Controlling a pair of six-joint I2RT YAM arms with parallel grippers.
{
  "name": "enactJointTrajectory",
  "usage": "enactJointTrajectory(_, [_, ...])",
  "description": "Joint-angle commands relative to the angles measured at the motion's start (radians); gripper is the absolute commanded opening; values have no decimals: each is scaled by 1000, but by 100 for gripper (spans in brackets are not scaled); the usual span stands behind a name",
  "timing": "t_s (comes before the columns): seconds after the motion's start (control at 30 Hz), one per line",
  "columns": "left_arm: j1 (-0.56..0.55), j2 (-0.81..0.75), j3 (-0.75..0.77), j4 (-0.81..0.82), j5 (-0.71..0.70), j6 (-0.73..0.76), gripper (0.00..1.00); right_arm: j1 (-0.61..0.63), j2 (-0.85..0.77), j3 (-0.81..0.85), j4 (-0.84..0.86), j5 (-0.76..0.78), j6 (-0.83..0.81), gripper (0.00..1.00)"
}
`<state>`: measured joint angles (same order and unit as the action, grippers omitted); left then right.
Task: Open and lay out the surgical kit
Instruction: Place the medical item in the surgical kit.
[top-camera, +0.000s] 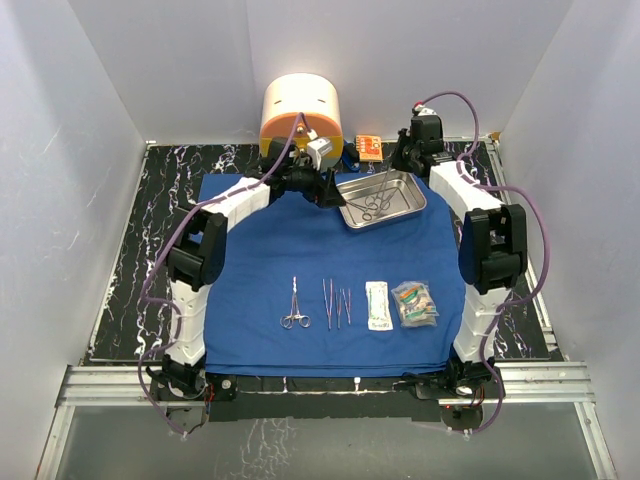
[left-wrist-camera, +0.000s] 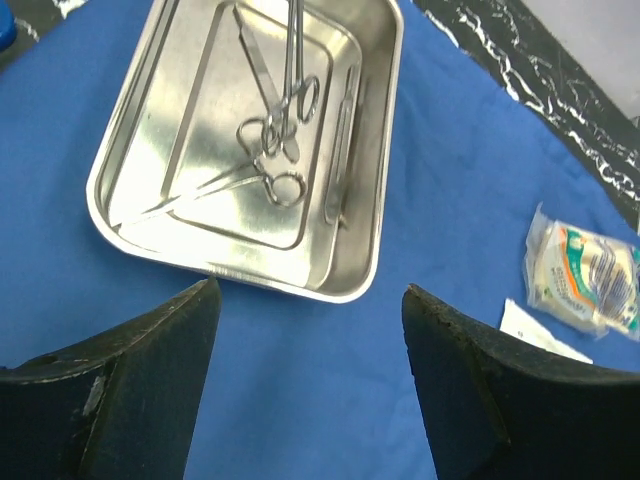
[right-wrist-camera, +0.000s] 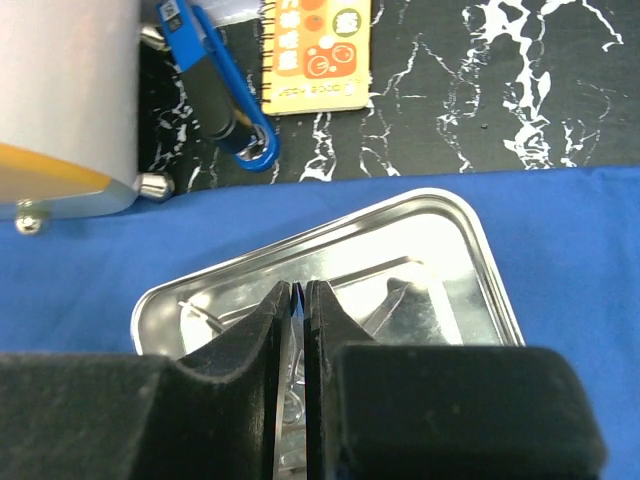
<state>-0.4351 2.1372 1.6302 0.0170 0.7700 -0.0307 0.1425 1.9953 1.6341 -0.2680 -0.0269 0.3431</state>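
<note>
The surgical kit's royal-blue cloth (top-camera: 300, 250) lies spread flat. Its steel tray (top-camera: 412, 200) stands at the back right of the cloth and holds scissors (left-wrist-camera: 298, 100), forceps (left-wrist-camera: 270, 182) and a slim scalpel (left-wrist-camera: 345, 150). In a row near the front lie a forceps (top-camera: 295, 308), thin tweezers and scalpels (top-camera: 337, 300) and two clear packets (top-camera: 378, 305) (top-camera: 415, 303). My left gripper (left-wrist-camera: 310, 305) hangs open just short of the tray's near rim (left-wrist-camera: 230, 272), empty. My right gripper (right-wrist-camera: 299, 292) is shut over the tray's far side (right-wrist-camera: 450, 205); it holds a long steel instrument with ring handles.
A round cream-and-orange container (top-camera: 300, 108) stands behind the cloth. Beside it lie a small orange notebook (right-wrist-camera: 315, 50) and a blue pen-like tool (right-wrist-camera: 225, 95) on the black marbled tabletop (top-camera: 150, 230). White walls close in the left, back and right.
</note>
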Motion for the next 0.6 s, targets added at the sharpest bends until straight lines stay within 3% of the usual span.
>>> enactJointTrajectory(0.0, [-33, 51, 109, 100, 47, -108, 71, 5, -90, -25, 126, -65, -21, 0])
enactJointTrajectory(0.23, [-57, 201, 247, 200, 49, -229, 64, 6, -121, -58, 149, -123, -26, 0])
enactJointTrajectory(0.57, [-90, 325, 395, 249, 46, -277, 60, 8, -182, -107, 176, -225, -23, 0])
